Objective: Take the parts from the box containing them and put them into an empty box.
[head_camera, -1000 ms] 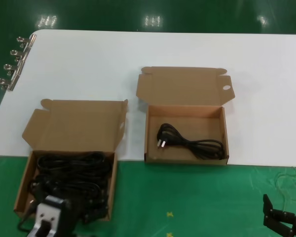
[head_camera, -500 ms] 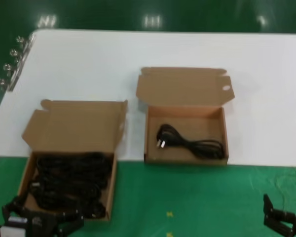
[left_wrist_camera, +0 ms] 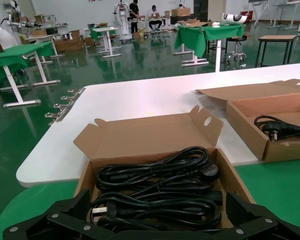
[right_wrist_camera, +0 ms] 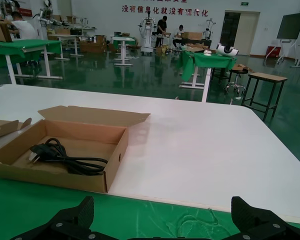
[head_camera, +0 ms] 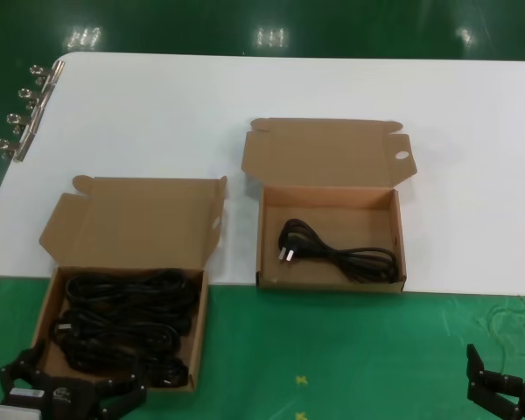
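Head view: two open cardboard boxes, lids hinged back. The box containing them (head_camera: 122, 328) sits just beyond the left gripper (head_camera: 70, 394), packed with a tangle of black parts (head_camera: 127, 324); individual cords overlap so an exact count is not possible, several at least. The empty box (head_camera: 331, 238) is well off toward the right side and farther out, on the white table (head_camera: 271, 87) edge, with one lone cord (head_camera: 337, 249) inside, round hole in its lid corner. Left jaws spread wide, holding nothing, low at the frame edge and partly cut off. Right gripper (head_camera: 499, 389) parked at the lower right corner, mostly cropped, fingers apart. Four binder clips (head_camera: 22, 109) on the far left table edge. Left wrist view: both black fingers (left_wrist_camera: 55, 222) splayed either side of the full box (left_wrist_camera: 155, 170), cords directly ahead between them; plugs with prongs readable here, not from the head. Second box (left_wrist_camera: 270, 120) cropped at the edge. Right wrist view: finger tips (right_wrist_camera: 75, 215) wide apart, only tops visible; one-cord box (right_wrist_camera: 65, 150) far ahead off to one side, plug (right_wrist_camera: 37, 150) visible; full box hidden except a flap.
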`<action>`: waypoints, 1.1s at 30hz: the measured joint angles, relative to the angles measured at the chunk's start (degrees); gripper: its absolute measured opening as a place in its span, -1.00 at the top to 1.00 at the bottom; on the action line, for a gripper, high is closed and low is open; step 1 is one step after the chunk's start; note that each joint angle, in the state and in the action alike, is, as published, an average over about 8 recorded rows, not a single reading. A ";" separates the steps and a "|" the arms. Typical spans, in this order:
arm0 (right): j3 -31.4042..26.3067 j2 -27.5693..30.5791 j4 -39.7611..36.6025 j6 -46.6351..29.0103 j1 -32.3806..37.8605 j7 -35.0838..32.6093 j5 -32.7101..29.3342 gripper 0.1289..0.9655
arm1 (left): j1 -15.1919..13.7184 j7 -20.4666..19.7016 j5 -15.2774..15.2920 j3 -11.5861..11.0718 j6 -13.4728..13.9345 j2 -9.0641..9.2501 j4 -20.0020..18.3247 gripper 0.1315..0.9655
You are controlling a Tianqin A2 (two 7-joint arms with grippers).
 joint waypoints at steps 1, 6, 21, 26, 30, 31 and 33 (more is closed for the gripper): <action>0.00 0.00 0.00 0.00 0.00 0.00 0.00 -1.00 | 0.07 -0.04 -0.02 -0.02 -0.04 -0.01 -0.06 -1.00; 0.00 0.00 0.00 0.00 0.00 0.00 0.00 -1.00 | 0.40 -0.22 -0.10 -0.12 -0.23 -0.07 -0.37 -1.00; 0.00 0.00 0.00 0.00 0.00 0.00 0.00 -1.00 | 1.39 -0.75 -0.35 -0.42 -0.82 -0.25 -1.32 -1.00; 0.00 0.00 0.00 0.00 0.00 0.00 0.00 -1.00 | 1.73 -0.93 -0.43 -0.52 -1.02 -0.30 -1.64 -1.00; 0.00 0.00 0.00 0.00 0.00 0.00 0.00 -1.00 | 1.99 -1.08 -0.50 -0.60 -1.18 -0.35 -1.89 -1.00; 0.00 0.00 0.00 0.00 0.00 0.00 0.00 -1.00 | 2.06 -1.11 -0.52 -0.62 -1.21 -0.36 -1.95 -1.00; 0.00 0.00 0.00 0.00 0.00 0.00 0.00 -1.00 | 2.19 -1.18 -0.55 -0.66 -1.29 -0.39 -2.07 -1.00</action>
